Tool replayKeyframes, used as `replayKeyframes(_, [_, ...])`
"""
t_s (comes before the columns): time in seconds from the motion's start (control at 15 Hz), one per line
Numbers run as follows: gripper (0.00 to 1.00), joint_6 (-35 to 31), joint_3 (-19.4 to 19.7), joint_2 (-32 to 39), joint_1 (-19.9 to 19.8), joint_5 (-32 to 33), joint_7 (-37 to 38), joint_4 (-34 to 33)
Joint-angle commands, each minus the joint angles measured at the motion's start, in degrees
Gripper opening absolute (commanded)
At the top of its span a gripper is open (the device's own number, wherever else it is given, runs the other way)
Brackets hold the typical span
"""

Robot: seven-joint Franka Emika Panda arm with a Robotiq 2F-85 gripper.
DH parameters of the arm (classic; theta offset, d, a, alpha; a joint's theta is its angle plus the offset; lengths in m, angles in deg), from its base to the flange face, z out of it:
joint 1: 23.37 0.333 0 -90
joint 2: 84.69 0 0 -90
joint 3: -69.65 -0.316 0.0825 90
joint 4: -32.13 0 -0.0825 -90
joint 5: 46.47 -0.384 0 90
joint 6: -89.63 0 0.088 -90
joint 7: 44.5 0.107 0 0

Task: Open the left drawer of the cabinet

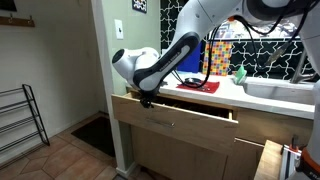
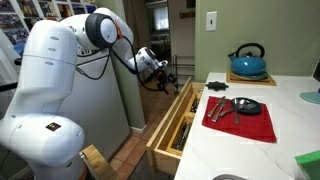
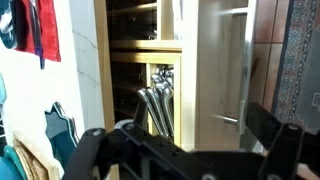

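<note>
The cabinet's left drawer [image 1: 190, 122] is pulled out from under the white counter in both exterior views, and its inside with cutlery [image 2: 180, 128] shows from above. In the wrist view the wooden drawer front [image 3: 215, 70] carries a metal bar handle [image 3: 243, 70], and metal utensils [image 3: 155, 105] lie in the drawer. My gripper [image 1: 146, 99] hangs at the drawer's outer end, by its front panel [image 2: 166, 83]. In the wrist view its dark fingers [image 3: 190, 150] stand wide apart on either side of the handle's lower post, not closed on it.
A red mat with a black plate [image 2: 240, 115] lies on the counter above the drawer, and a blue kettle [image 2: 248, 60] stands behind it. A sink [image 1: 280, 90] is further along. A wire rack [image 1: 20, 120] stands on the floor, and a wooden piece [image 1: 270, 162] is near the cabinet.
</note>
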Motion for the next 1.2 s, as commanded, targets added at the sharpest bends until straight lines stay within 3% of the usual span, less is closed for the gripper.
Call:
replayKeyframes(0.0, [0.97, -7.0, -0.3, -3.1, -6.0, -3.6, -0.7, 4.7])
replayKeyframes(0.07, [0.74, -9.5, -0.1, -3.2, -7.6, -5.1, -0.5, 5.3])
replayKeyframes(0.2, [0.71, -15.5, 0.6, -3.4, -10.3, -8.4, 0.1, 6.6])
replayKeyframes(0.53, [0.31, -27.2, 3.8, -3.1, -12.9, -13.6, 1.9, 9.6])
replayKeyframes(0.8, [0.01, -34.3, 4.1, -2.8, -13.9, -20.2, -2.2, 12.3])
replayKeyframes(1.13, [0.00, -40.7, 3.1, -4.3, -14.2, -26.3, -8.6, 16.2])
